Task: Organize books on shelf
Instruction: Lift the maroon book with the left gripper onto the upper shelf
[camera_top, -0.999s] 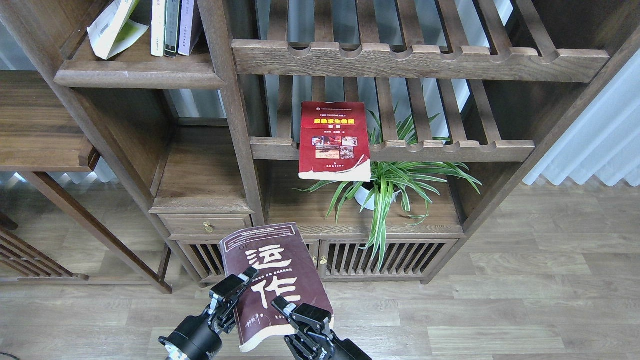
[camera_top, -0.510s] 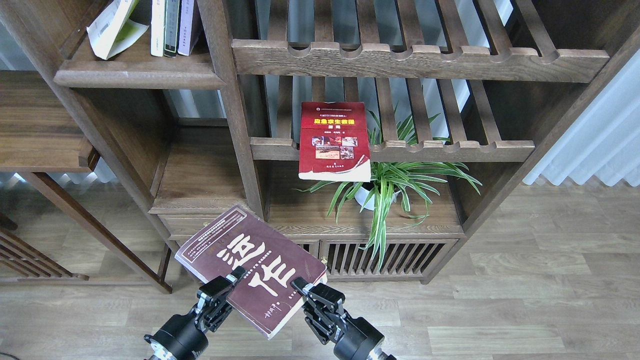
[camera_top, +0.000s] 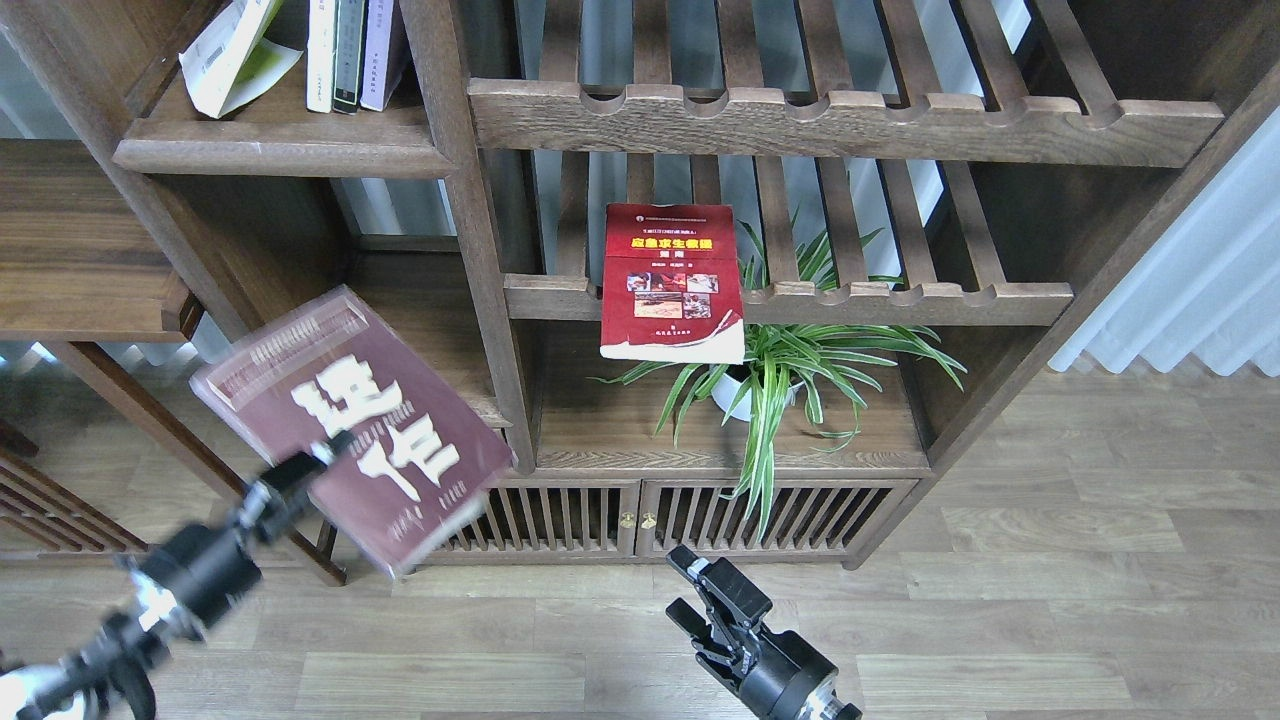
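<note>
My left gripper (camera_top: 312, 462) is shut on the near edge of the dark maroon book (camera_top: 370, 400), which has big white characters. It holds the book tilted and motion-blurred in front of the lower left bay. My right gripper (camera_top: 690, 590) is open and empty, low over the floor and apart from the book. The red book (camera_top: 672, 285) with small photos lies on the middle slatted rack and overhangs its front rail. The yellow-green book (camera_top: 235, 50) leans tilted on the solid shelf (camera_top: 280, 155) at the top left.
Three thin upright books (camera_top: 350, 50) stand on the same shelf, right of the leaning book. A potted spider plant (camera_top: 780, 370) sits under the red book. An upright post (camera_top: 480, 250) divides the left bays from the slatted racks (camera_top: 840, 120). A side table (camera_top: 80, 270) is at the left.
My right gripper let go of the maroon book and dropped back. My left gripper carried the book up and to the left, turning it counter-clockwise.
</note>
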